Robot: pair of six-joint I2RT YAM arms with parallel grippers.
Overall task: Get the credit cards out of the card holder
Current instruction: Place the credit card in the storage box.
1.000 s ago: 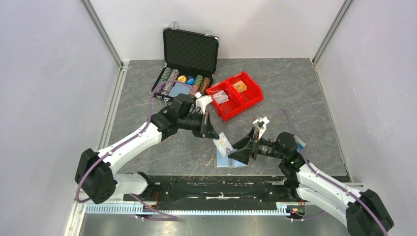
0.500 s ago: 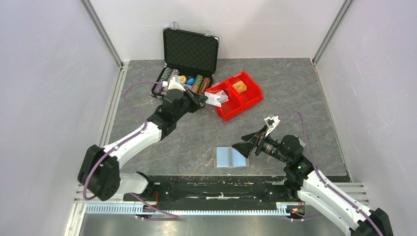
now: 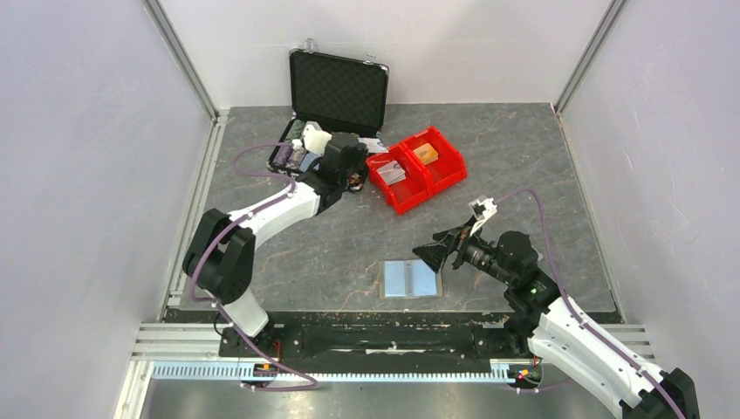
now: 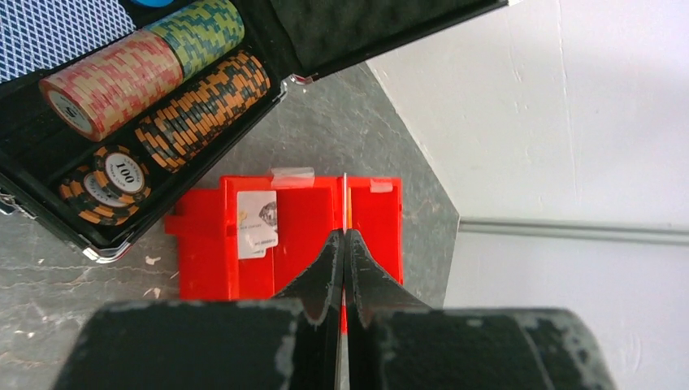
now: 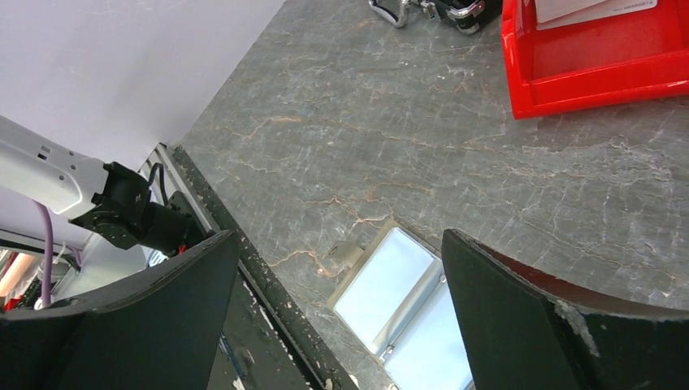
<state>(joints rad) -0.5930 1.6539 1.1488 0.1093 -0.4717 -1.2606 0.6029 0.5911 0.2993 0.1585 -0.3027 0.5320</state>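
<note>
Left gripper (image 4: pixel 344 244) has swung from frame centre to upper middle. It is clenched on a credit card (image 4: pixel 344 203), edge-on above the red bins (image 4: pixel 211 260) (likely the drop point). Right gripper (image 3: pixel 432 247) gapes empty just right of the opened card holder (image 3: pixel 410 278), lower centre, seemingly poised for another card.

The grey folding card holder (image 3: pixel 410 278) lies flat on the grey stone-patterned table (image 3: pixel 524 157), just under and ahead of the right gripper (image 5: pixel 340 242). A thin plastic credit card (image 4: pixel 344 199) stands edge-on between the left gripper (image 4: pixel 344 237)'s fingers. Beyond that gripper sits a red plastic double bin (image 4: pixel 305 236), with a small white flat pack (image 4: pixel 257 224) in its left compartment. To the gripper's left is an open black poker-chip case (image 4: pixel 32 154).
</note>
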